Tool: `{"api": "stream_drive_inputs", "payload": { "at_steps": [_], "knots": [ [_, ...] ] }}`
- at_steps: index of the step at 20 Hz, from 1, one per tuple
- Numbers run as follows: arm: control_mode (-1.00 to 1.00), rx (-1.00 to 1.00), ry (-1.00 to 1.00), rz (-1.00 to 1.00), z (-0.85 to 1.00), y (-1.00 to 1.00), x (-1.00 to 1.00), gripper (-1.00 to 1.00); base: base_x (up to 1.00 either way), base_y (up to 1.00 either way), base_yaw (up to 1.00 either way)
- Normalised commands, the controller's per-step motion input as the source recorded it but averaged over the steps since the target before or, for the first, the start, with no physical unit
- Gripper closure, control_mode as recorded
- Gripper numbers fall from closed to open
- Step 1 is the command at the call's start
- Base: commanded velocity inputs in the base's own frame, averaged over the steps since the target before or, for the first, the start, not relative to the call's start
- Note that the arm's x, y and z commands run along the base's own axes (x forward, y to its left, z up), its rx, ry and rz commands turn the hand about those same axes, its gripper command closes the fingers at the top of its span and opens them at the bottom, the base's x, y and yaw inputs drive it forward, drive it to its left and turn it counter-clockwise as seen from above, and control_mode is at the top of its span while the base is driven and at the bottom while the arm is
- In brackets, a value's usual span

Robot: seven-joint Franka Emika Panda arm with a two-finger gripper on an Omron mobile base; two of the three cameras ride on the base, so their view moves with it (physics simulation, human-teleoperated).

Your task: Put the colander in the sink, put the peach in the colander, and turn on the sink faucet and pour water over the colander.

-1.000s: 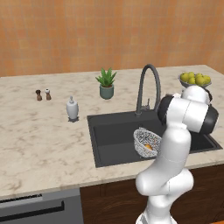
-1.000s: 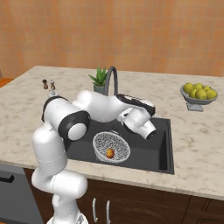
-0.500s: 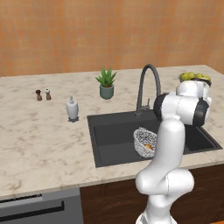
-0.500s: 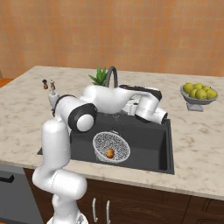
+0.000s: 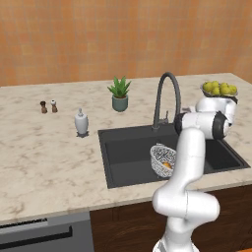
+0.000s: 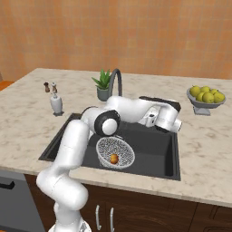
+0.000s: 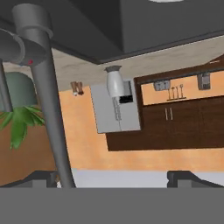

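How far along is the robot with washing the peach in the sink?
Done: the colander sits in the sink with the peach inside. In hand: the open gripper is up beside the sink faucet, its stem close in the hand view, holding nothing. Left: turning the faucet on; no water is running over the colander yet.

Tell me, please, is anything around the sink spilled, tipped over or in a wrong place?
Nothing stands out. The colander sits in the sink with the peach inside it. The soap dispenser and plant stand upright on the counter.
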Motion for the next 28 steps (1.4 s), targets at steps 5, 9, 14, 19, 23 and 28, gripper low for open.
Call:
{"api": "stream_drive_inputs", "payload": {
  "at_steps": [5, 9, 14, 19, 23, 28],
  "knots": [
    [-1.00, -0.04, -0.03, 0.04, 0.00, 0.33, 0.40, -1.00, 0.00, 0.00, 0.00],
    [-1.00, -0.23, -0.12, -0.13, 0.00, 0.74, 0.20, -1.00, 0.00, 0.00, 0.00],
    [-1.00, -0.17, -0.20, -0.18, -0.11, 0.40, 0.00, -1.00, 0.00, 0.00, 0.00],
    [-1.00, 0.06, -0.02, -0.07, -0.04, -0.13, 0.02, -1.00, 0.00, 0.00, 0.00],
    [-1.00, 0.08, 0.03, -0.03, -0.03, -0.08, 0.14, -1.00, 0.00, 0.00, 0.00],
    [-1.00, 0.02, 0.09, 0.00, -0.32, -0.12, 0.21, -1.00, 0.00, 0.00, 0.00]
  ]
}}
